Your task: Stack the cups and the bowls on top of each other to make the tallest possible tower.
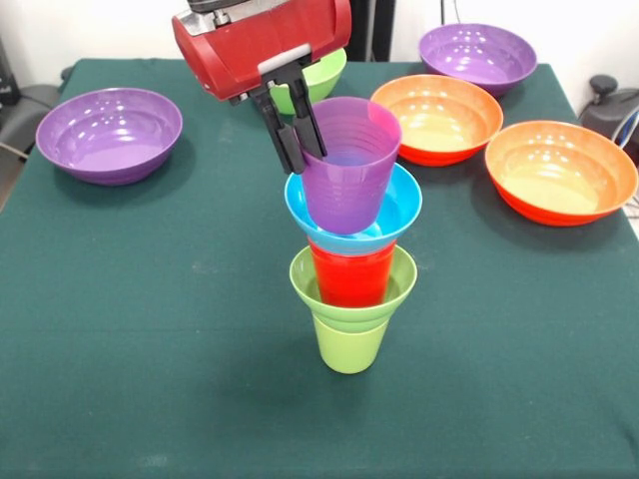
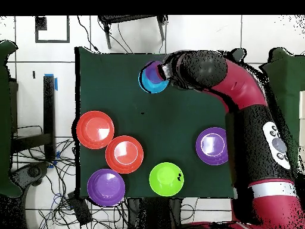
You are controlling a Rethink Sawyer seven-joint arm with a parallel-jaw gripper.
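A tower stands mid-table: a lime-green cup (image 1: 349, 344), a small lime-green bowl (image 1: 401, 279), a red cup (image 1: 349, 274) and a small blue bowl (image 1: 401, 205). A translucent purple cup (image 1: 349, 170) sits in the blue bowl, slightly tilted. My gripper (image 1: 299, 135) is shut on the purple cup's left rim, with one black finger inside the wall and one outside. From overhead, the purple cup (image 2: 153, 73) and blue bowl (image 2: 152, 85) show beside the gripper (image 2: 167, 70); the lower pieces are hidden.
Other bowls lie around the table: a wide purple bowl (image 1: 110, 135) at left, another purple bowl (image 1: 477, 55) at back right, two orange bowls (image 1: 439, 118) (image 1: 561, 170) at right, and a medium lime-green bowl (image 1: 324, 78) behind the gripper.
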